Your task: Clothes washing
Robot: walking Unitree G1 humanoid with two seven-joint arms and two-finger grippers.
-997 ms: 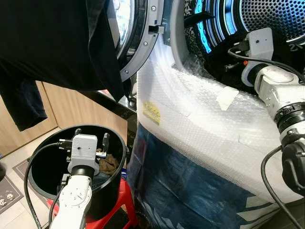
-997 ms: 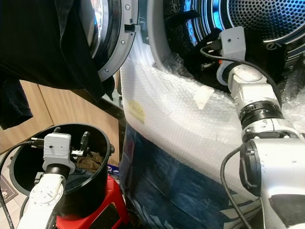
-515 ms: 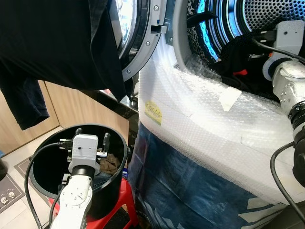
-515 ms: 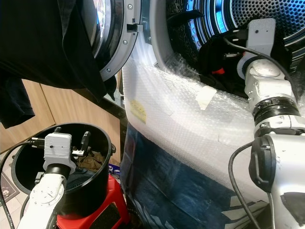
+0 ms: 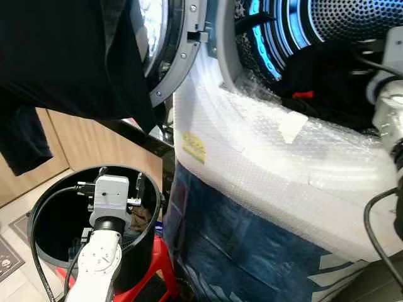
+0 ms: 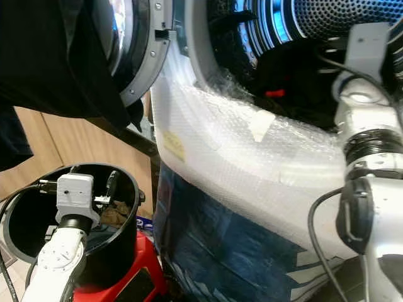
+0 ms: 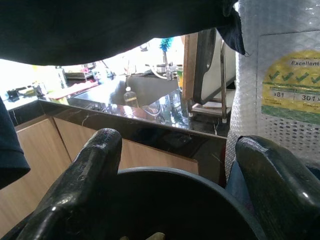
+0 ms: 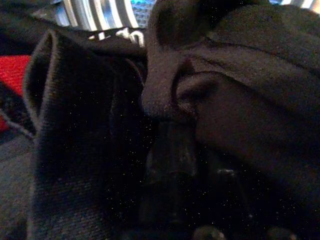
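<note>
1 washer (image 5: 264, 163), 1 bucket (image 5: 148, 242), 2 grippers

Light wood cabinet fronts (image 5: 75, 148) run along at about 9 o'clock, topped by a glossy black countertop (image 7: 150, 125) that reflects a lot of daylight. Way back on that counter there's a small bottle (image 7: 129, 95) and some clutter, too blown out to make out. Down at 7 o'clock you get pale floor tiles (image 5: 16, 286) with a grey mat (image 5: 7, 264) poking in at the edge.
</note>
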